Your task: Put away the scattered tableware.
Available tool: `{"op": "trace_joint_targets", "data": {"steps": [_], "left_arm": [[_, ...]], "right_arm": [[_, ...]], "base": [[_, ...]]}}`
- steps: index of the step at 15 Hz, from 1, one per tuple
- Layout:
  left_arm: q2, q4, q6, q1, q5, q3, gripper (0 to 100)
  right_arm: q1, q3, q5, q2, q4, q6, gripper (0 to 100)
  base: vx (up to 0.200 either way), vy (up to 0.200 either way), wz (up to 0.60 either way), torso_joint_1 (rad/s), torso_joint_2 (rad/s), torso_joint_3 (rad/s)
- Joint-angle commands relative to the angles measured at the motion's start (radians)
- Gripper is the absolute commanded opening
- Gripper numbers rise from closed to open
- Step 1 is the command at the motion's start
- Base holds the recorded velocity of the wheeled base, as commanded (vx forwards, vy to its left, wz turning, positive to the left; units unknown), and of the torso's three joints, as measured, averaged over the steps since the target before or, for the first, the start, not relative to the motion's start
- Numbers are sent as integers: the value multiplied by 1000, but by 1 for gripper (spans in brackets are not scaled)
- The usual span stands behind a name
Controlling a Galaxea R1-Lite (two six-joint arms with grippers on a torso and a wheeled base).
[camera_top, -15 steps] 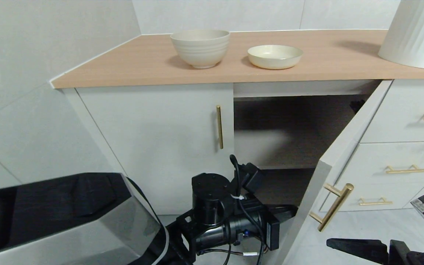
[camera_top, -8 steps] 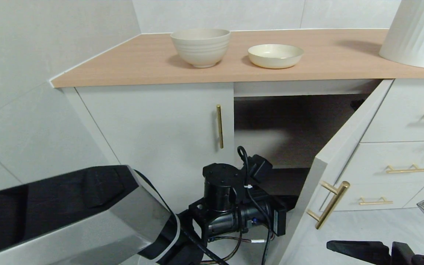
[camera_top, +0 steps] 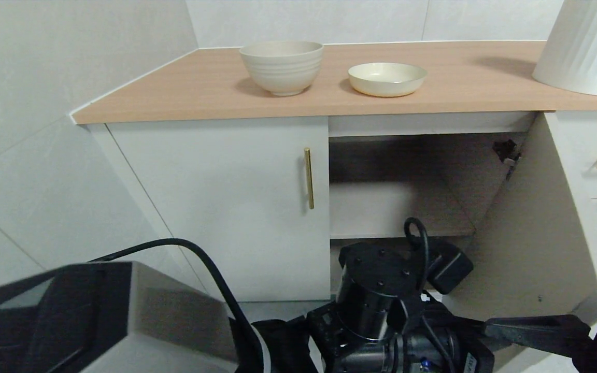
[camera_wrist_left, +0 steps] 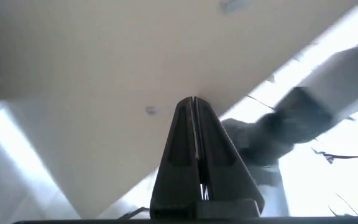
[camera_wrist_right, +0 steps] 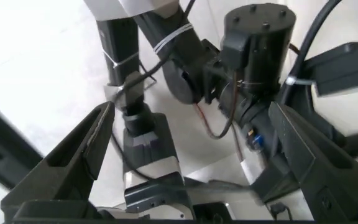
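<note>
Left claw [camera_wrist_left: 193, 107] clenched on nothing, tips at the inner face of the cabinet door [camera_top: 531, 233], likely to keep it swung wide. Right claw [camera_wrist_right: 191, 109] spread, empty, low near it. Bowl [camera_top: 282, 66] and dish [camera_top: 387, 77] sit on the counter [camera_top: 174, 96], not yet shelved.

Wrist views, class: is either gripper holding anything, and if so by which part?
Nothing is held. The left gripper is shut on itself with nothing between its fingers; the right gripper stands open and empty.
</note>
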Motion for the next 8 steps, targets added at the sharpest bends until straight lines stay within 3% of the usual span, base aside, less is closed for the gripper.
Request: {"op": "trace_joint_targets", "data": {"steps": [1,2,4,8], "left_arm": [[-42,5,-2,-8,29,-4,0],[-55,2,-1,6,63,19,0],[-87,2,-2,32,77,51,0],[-265,2,-7,196,72,206,0]], "right_arm": [[2,1,10,-40,7,-2,100],[2,2,13,-43,5,-4,100],[2,4,20,-43,5,-4,100],[1,4,23,-26,7,-4,100]], "base": [[0,0,0,0,0,0],[0,0,0,0,0,0],[0,0,0,0,0,0],[0,0,0,0,0,0]]}}
